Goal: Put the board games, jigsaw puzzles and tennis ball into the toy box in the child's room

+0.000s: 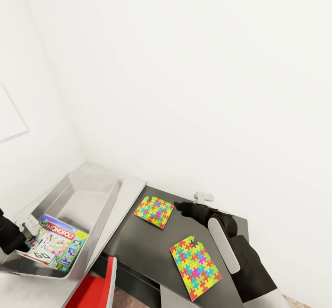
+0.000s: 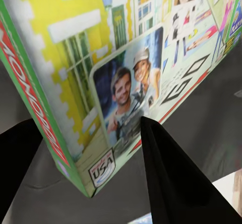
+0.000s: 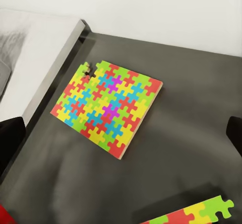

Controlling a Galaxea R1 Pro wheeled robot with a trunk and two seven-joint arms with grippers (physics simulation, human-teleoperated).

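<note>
The light grey toy box (image 1: 78, 197) stands on the white end of the table (image 1: 131, 190). A Monopoly board game (image 1: 57, 247) with green-yellow edges leans tilted inside it. My left gripper (image 1: 28, 225) (image 2: 85, 133) is shut on one corner of that board game (image 2: 126, 58), one finger on each side of its thickness. Two jigsaw puzzles (image 1: 155, 212) (image 1: 195, 261) lie flat on the dark lower table section (image 1: 133, 241). My right gripper (image 1: 180, 208) (image 3: 122, 133) hovers open just above the farther puzzle (image 3: 108, 105), with nothing between its fingers. The tennis ball and bed are out of view.
White walls close in behind the table and at its left corner. A red object (image 1: 99, 284) stands below the table's front edge. A small white-grey fitting (image 1: 204, 196) sits on my right wrist. The nearer puzzle's corner (image 3: 194, 215) lies close to my right gripper.
</note>
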